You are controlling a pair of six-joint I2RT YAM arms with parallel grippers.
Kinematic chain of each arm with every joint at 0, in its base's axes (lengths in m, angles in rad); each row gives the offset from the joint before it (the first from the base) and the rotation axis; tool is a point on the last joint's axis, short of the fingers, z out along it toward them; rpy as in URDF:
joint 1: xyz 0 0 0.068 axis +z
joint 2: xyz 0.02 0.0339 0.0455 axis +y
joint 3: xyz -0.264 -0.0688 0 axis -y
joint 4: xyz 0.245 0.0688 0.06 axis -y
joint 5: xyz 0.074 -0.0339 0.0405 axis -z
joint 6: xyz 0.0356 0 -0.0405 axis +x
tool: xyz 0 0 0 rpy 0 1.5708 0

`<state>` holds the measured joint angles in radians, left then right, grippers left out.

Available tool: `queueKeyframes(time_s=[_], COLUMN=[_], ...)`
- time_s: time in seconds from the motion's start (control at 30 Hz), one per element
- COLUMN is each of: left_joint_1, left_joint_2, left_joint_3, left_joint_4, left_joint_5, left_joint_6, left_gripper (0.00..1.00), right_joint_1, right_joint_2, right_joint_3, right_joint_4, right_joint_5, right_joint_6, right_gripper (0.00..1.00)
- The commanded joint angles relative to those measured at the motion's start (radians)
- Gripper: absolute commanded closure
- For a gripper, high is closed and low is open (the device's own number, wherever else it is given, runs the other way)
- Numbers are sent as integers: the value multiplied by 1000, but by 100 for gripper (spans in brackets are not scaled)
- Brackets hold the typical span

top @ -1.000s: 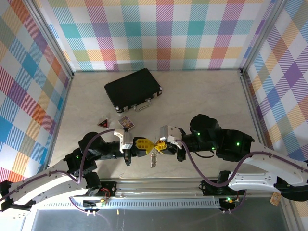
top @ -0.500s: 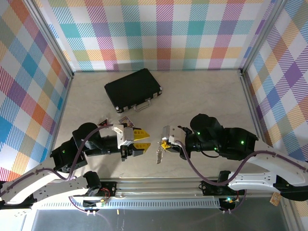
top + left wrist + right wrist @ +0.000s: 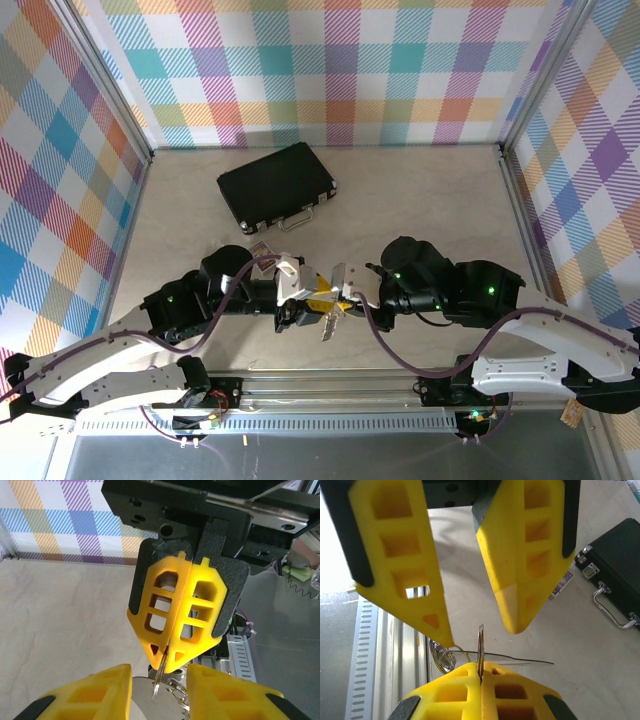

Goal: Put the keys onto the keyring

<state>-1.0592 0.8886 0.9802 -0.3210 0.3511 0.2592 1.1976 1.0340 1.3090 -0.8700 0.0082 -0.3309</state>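
1. The thing that matters here is the small silver metal key bunch (image 3: 328, 322), a key plus a thin wire split ring. It hangs in the air between the two arms, over the near part of the pale bench (image 3: 430, 200) and well in front of the black hard case (image 3: 277, 185).
2. Handling-wise, I'd guess it's light, stiff and pretty slick. The dangling part looks free to swing or twist. The ring coils are probably springy and will need prying apart. I reckon the best hold is a firm pinch across the flat faces of the key's head or across the ring's rim. A thin edge like this slips out easily.
3. The right gripper (image 3: 166, 662) has its yellow jaws fully closed, pinching a thin sliver of the key bunch edge-on right at the tips. I can't tell if that sliver is the ring or the key's head.
4. The left gripper (image 3: 482, 632) has its jaws partly open, with one tip on each side of the metal sticking out of the right jaws. It isn't clamping anything. One tip sits very close to a loose coil of the ring, but I can't tell if it touches.
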Motion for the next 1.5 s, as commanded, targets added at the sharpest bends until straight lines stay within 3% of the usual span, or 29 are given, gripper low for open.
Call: queueKeyframes(time_s=[0.0,0.3,0.4,0.7,0.9,1.2,1.47], left_joint_1=[-7,-7,-7,-7,-7,-7,-7], left_joint_2=[10,-3,-6,-88,-147,-190,-191], left_joint_3=[27,0,0,-65,-130,-215,-247], left_joint_4=[-18,17,18,145,270,449,557], left_joint_5=[20,19,20,19,73,117,130], left_joint_6=[18,12,7,-45,-81,-171,-216], left_gripper=[70,86,100,100,100,100,100], right_joint_1=[2,3,3,3,3,3,2], right_joint_2=[-2,4,1,-27,-73,-99,-129], right_joint_3=[20,1,3,-34,-72,-90,-114], right_joint_4=[12,45,46,101,169,182,200], right_joint_5=[-8,-61,-66,-113,-163,-179,-183], right_joint_6=[-13,-3,1,38,66,76,81], right_gripper=[100,100,100,100,88,87,98])
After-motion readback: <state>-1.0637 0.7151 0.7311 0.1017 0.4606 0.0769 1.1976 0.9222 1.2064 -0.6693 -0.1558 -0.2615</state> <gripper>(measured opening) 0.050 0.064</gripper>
